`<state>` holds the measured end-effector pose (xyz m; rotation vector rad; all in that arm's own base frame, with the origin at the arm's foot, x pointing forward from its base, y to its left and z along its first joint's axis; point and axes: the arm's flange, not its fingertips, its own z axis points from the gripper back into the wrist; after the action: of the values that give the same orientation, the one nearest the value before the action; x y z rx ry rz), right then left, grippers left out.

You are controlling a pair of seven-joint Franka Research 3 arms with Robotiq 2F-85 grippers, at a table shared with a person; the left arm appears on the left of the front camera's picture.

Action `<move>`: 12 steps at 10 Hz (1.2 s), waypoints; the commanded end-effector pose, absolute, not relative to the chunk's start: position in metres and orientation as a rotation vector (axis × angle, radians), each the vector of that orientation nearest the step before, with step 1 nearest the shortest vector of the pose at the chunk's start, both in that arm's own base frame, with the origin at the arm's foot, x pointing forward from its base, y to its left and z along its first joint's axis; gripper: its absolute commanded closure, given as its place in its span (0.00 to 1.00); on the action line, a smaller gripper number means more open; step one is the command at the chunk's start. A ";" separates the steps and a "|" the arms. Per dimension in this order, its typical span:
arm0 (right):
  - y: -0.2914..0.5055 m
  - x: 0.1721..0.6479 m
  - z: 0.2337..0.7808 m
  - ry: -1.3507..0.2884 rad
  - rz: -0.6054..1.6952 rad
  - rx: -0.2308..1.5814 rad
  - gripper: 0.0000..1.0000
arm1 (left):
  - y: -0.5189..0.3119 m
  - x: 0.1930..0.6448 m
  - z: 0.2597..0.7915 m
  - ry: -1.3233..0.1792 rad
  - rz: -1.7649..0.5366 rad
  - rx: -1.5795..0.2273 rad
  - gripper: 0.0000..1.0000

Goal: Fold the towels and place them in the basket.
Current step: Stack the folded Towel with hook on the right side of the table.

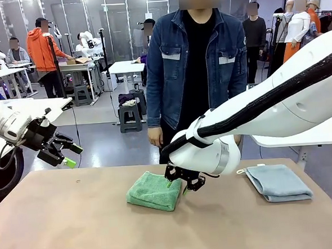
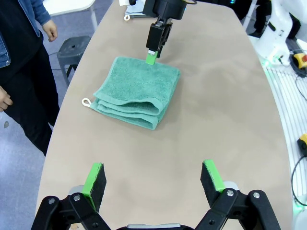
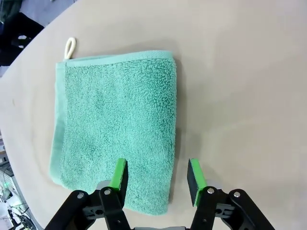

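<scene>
A folded green towel [image 1: 154,191] lies in the middle of the table; it is also in the left wrist view [image 2: 136,91] and the right wrist view [image 3: 115,124]. My right gripper [image 1: 179,186] [image 2: 153,50] [image 3: 157,176] hovers open over the green towel's right edge, one finger above the cloth and the other above bare table. A folded pale blue-grey towel [image 1: 278,182] rests at the table's right. My left gripper [image 1: 63,154] [image 2: 153,178] is raised at the left, open and holding nothing. The basket is out of view.
A person in a denim jacket [image 1: 199,60] stands at the table's far edge, one hand [image 1: 154,137] hanging near it. The green towel's white loop [image 3: 70,48] points towards the far side. The tabletop [image 1: 76,220] is bare at the front and left.
</scene>
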<state>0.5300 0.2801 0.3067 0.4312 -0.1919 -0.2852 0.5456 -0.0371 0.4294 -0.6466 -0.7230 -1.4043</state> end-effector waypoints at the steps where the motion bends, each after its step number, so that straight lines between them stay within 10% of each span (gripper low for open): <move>1: 0.282 0.530 0.299 -0.220 -0.294 0.472 0.37 | -0.037 0.546 0.429 -0.719 -1.403 -0.646 0.00; 7: 0.283 0.532 0.288 -0.252 -0.304 0.494 0.37 | -0.037 0.546 0.429 -0.719 -1.403 -0.646 0.00; 10: 0.282 0.533 0.285 -0.264 -0.312 0.492 0.74 | -0.037 0.546 0.429 -0.719 -1.403 -0.646 0.00; 11: 0.283 0.533 0.285 -0.267 -0.313 0.490 0.57 | -0.037 0.546 0.429 -0.719 -1.403 -0.646 0.00; 12: 0.283 0.532 0.286 -0.275 -0.314 0.484 0.92 | -0.037 0.546 0.429 -0.719 -1.403 -0.646 0.00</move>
<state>0.5324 0.2871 0.2892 0.4592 -0.2566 -0.3185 0.5456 -0.0371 0.4294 -0.6466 -0.7230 -1.4043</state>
